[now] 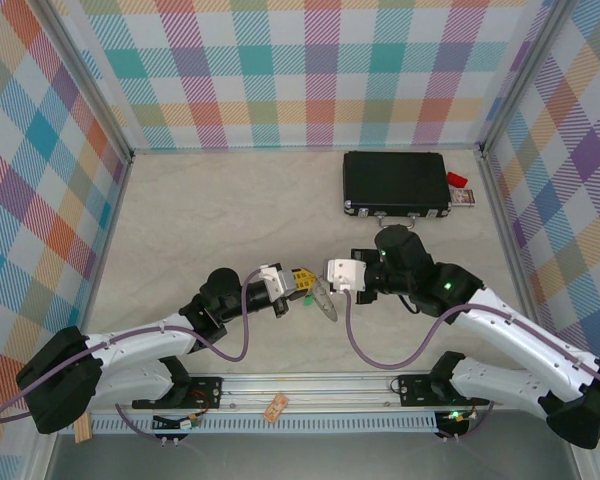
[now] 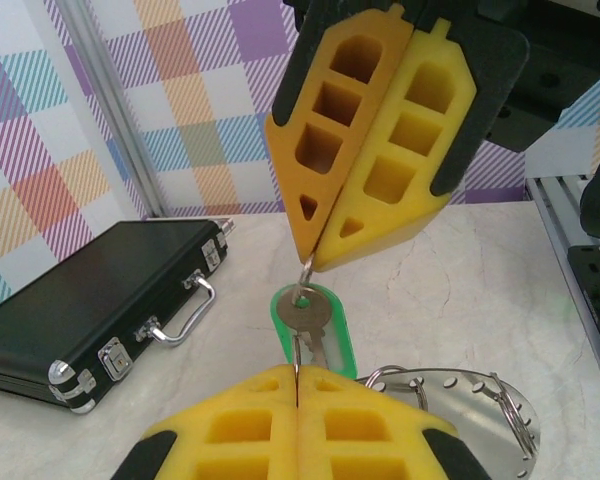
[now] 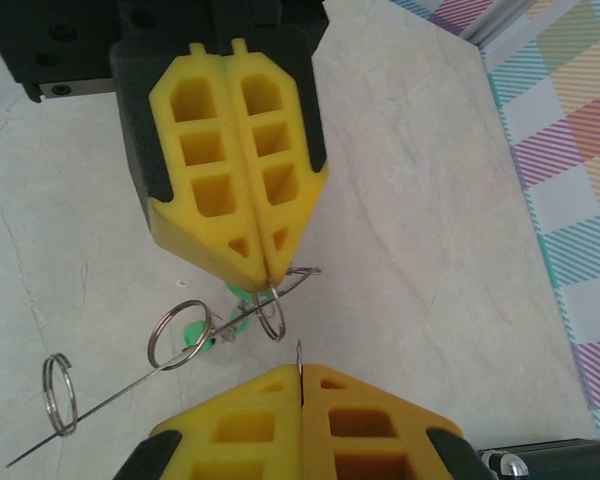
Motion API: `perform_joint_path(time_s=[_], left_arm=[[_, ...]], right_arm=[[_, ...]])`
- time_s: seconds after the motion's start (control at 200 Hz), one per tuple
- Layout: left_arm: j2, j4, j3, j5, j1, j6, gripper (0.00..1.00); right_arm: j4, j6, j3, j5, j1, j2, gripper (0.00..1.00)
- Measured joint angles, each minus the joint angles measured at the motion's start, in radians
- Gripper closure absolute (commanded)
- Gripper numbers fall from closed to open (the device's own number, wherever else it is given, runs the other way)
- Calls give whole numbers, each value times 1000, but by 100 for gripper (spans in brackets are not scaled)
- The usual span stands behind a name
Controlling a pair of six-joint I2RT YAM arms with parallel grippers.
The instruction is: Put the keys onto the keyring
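Threading is in hand: the right gripper, fingers pressed together, pinches a wire loop carrying the green-tagged key; the left gripper is closed just beneath, its hold unclear. The keyring is in the air by the left gripper's fingertips. Next probably calls for fine alignment of loop and keyring. Bare table spreads left and far; black case far right, rail near

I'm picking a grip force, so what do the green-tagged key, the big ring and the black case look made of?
The key: dull silver metal, with a glossy green tag, probably plastic or rubber. The keyring: thin polished metal, mirror-bright, with punched holes. The black case: smooth black shell, plastic or metal unclear; its trim is shiny, chrome-like metal.
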Motion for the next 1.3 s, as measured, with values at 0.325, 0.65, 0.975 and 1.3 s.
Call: perform_joint_path(time_s=[0.325,0.65,0.975,1.3], left_arm=[[0,-1,0,1,0,0,100],[0,-18,0,3,0,0,100],[0,-23,0,3,0,-1,100],[-2,-23,0,4,0,-4,100]], right_arm=[[-3,-5,0,8,14,19,100],[-2,-3,-1,22,21,19,100],[0,-1,-8,34,21,19,100],[1,-4,-13,34,25,29,100]])
